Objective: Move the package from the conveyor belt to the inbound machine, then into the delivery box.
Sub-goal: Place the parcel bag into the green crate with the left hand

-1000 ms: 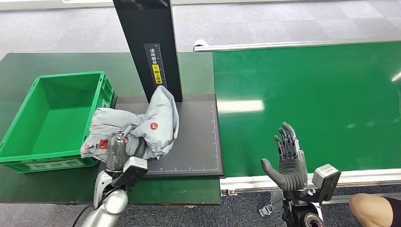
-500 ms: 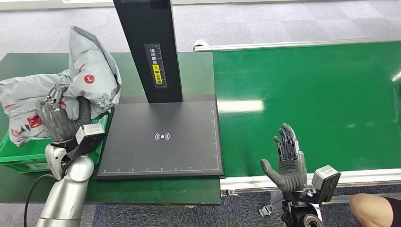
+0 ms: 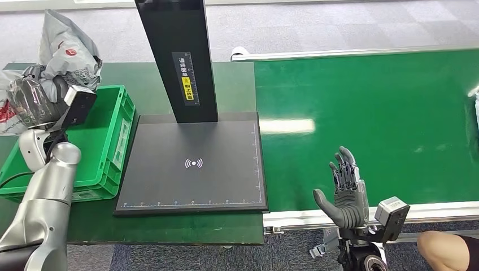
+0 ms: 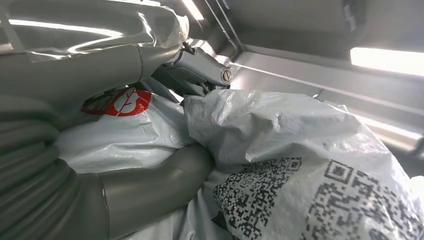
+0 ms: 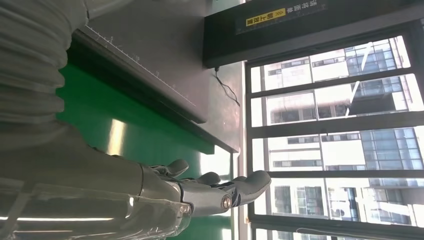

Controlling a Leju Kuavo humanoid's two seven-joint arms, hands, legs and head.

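Observation:
A crumpled grey plastic package (image 3: pixel 66 52) with red logos is held up above the far left corner of the green delivery box (image 3: pixel 116 127). My left hand (image 3: pixel 35 100) grips it from below; up close the package (image 4: pixel 300 165) shows printed QR codes and the thumb (image 4: pixel 155 187) presses into its folds. The black inbound machine's flat plate (image 3: pixel 194 164) with its upright post (image 3: pixel 176 56) lies bare. My right hand (image 3: pixel 343 192) hovers open, fingers spread, over the near edge of the green conveyor belt (image 3: pixel 373 118). The right wrist view shows that same right hand (image 5: pixel 200 192) holding nothing.
The delivery box stands on a dark green table (image 3: pixel 186 228) left of the plate. A pale object (image 3: pixel 475 110) shows at the belt's far right edge. A person's knee (image 3: pixel 446 248) is at the lower right.
My left hand has carried the package off the machine plate, leftward and upward, to above the delivery box. The plate is now bare. The right hand has stayed put.

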